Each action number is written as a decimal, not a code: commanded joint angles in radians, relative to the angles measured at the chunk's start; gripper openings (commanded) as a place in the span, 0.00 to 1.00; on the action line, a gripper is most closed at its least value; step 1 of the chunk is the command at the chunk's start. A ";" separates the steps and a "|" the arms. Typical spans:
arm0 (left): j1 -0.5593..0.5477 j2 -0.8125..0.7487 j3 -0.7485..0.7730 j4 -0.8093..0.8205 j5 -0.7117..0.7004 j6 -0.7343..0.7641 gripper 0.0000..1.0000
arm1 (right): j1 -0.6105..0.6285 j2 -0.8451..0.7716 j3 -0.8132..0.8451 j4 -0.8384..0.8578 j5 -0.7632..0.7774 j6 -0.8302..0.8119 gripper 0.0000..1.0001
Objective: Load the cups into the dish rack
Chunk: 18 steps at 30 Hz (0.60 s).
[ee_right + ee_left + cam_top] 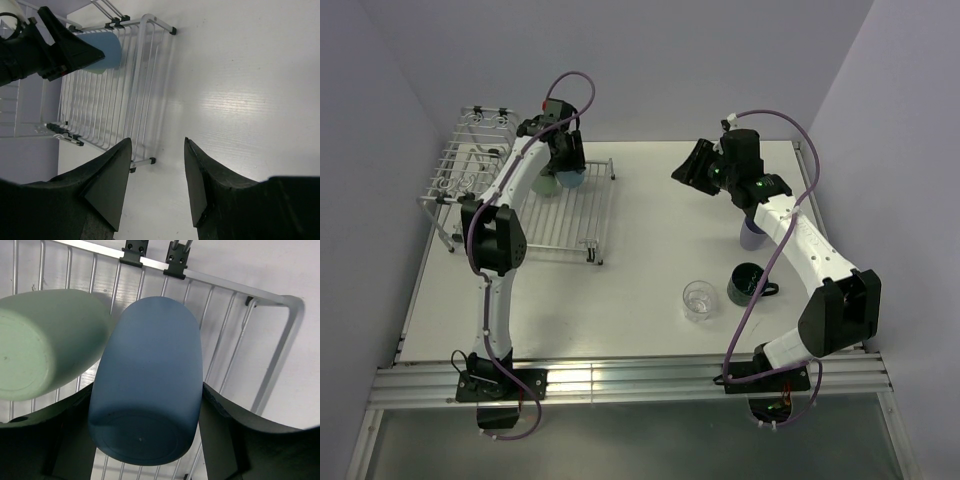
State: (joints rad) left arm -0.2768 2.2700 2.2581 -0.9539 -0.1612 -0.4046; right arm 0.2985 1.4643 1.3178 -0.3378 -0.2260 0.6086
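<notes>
Glossy white table (650, 210), dish rack (575, 215) on it, between seemingly lavender walls (650, 60).

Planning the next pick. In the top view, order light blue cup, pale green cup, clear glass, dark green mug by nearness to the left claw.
1. light blue cup: held in the left claw.
2. pale green cup: right beside it, to the left.
3. clear glass: on the table, front centre.
4. dark green mug: just right of the glass.

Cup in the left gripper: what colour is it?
Light blue; the cup shows best in the left wrist view.
</notes>
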 commanded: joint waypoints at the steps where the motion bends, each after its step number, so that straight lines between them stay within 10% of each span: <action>1: 0.002 0.017 0.055 0.003 -0.028 0.012 0.05 | 0.007 -0.018 0.009 0.013 0.010 -0.015 0.54; 6: 0.002 0.026 0.041 0.014 -0.037 0.006 0.12 | 0.007 -0.012 0.006 0.016 0.010 -0.015 0.54; 14: 0.002 0.028 0.020 0.030 -0.052 0.001 0.63 | 0.010 -0.005 -0.006 0.020 0.008 -0.015 0.54; 18: 0.002 0.025 0.015 0.037 -0.049 0.004 0.73 | 0.010 -0.005 -0.008 0.022 0.008 -0.017 0.54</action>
State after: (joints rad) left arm -0.2764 2.3100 2.2597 -0.9470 -0.1902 -0.4049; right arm 0.2989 1.4647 1.3159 -0.3378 -0.2264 0.6079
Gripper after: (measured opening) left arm 0.734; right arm 0.536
